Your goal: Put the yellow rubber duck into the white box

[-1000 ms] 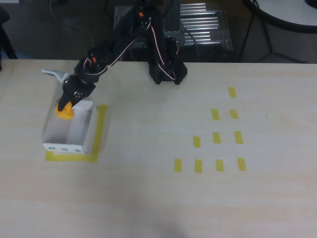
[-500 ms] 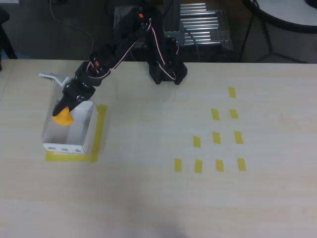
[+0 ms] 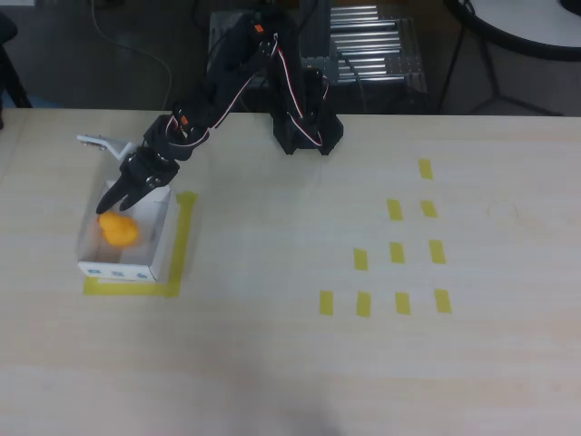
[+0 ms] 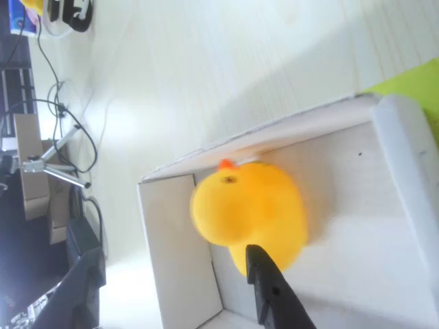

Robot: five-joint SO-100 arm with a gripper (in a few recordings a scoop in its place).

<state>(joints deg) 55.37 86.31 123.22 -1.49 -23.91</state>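
Overhead view: the duck (image 3: 119, 228) lies inside the box (image 3: 154, 251), toward its far left part, touching no finger. The box sits at the table's left side on a yellow tape outline (image 3: 181, 245), with blue marks on its near wall. The gripper (image 3: 116, 193) hangs just over the box's far edge, its jaws spread and holding nothing; the black fingers point down toward the duck and the pale camera bracket sticks out to the left above the table (image 3: 272, 363). The black arm runs up and right to its base (image 3: 307, 127) at the table's far edge. Well to the right lie short yellow tape strips (image 3: 397, 252) in rows.

In the wrist view the duck (image 4: 250, 211) rests on the box floor against a box wall (image 4: 180, 260), its orange beak up toward another wall, and a dark fingertip (image 4: 269, 291) shows below it; whether it touches the duck cannot be told.
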